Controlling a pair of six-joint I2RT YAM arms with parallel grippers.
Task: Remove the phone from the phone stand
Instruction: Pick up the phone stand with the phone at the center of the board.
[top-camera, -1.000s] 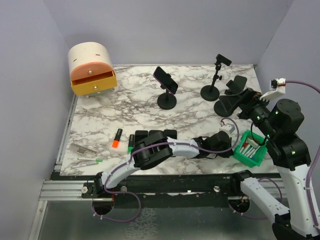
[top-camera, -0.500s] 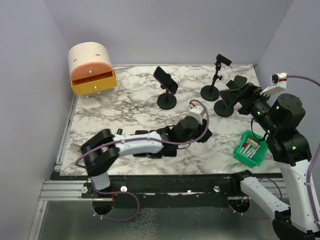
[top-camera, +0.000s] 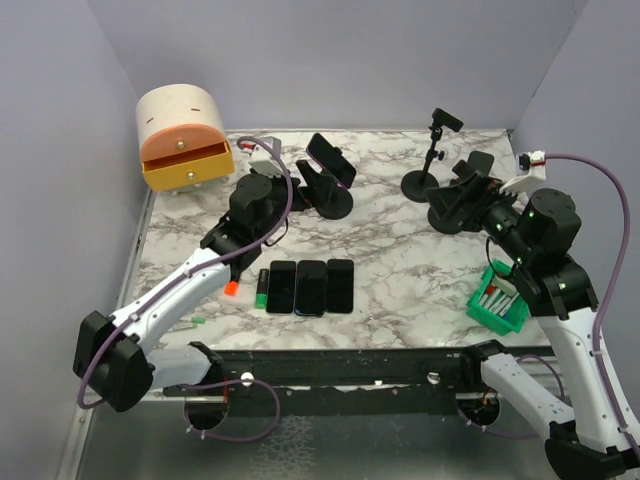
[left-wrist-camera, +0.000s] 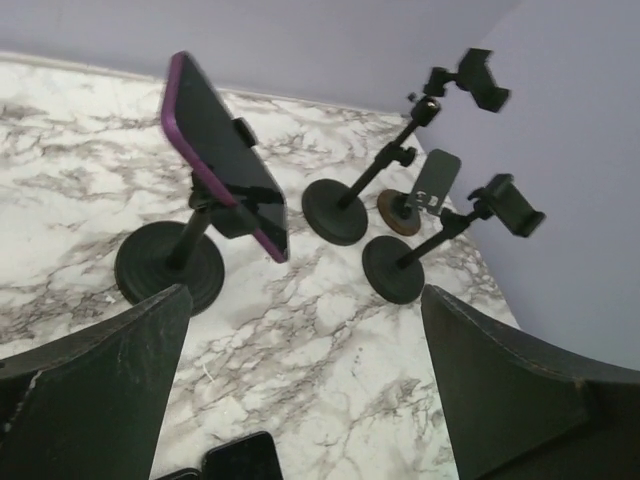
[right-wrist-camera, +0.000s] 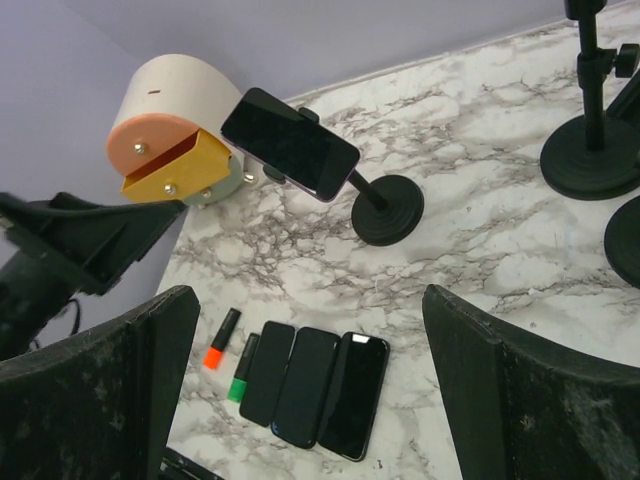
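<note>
A phone (top-camera: 331, 160) in a purple case sits tilted in the clamp of a black phone stand (top-camera: 334, 203) at the back middle of the table. My left gripper (top-camera: 312, 188) is open just left of that stand, with nothing between its fingers. In the left wrist view the phone (left-wrist-camera: 224, 165) and the stand's base (left-wrist-camera: 166, 268) lie ahead and to the left of the left gripper (left-wrist-camera: 305, 305). My right gripper (top-camera: 456, 195) hangs open and empty over the back right. From the right wrist view the phone (right-wrist-camera: 290, 143) is far ahead of the right gripper (right-wrist-camera: 310, 305).
Three dark phones (top-camera: 311, 287) lie flat side by side near the front, next to an orange marker (top-camera: 233, 278) and a green marker (top-camera: 262, 288). Empty stands (top-camera: 419, 184) stand at the back right. A green basket (top-camera: 497, 300) is front right, a drawer box (top-camera: 183, 137) back left.
My left arm has swung from the front right of the table back and left to the stand, and its gripper has gone from shut to open. The right arm has shifted slightly left.
</note>
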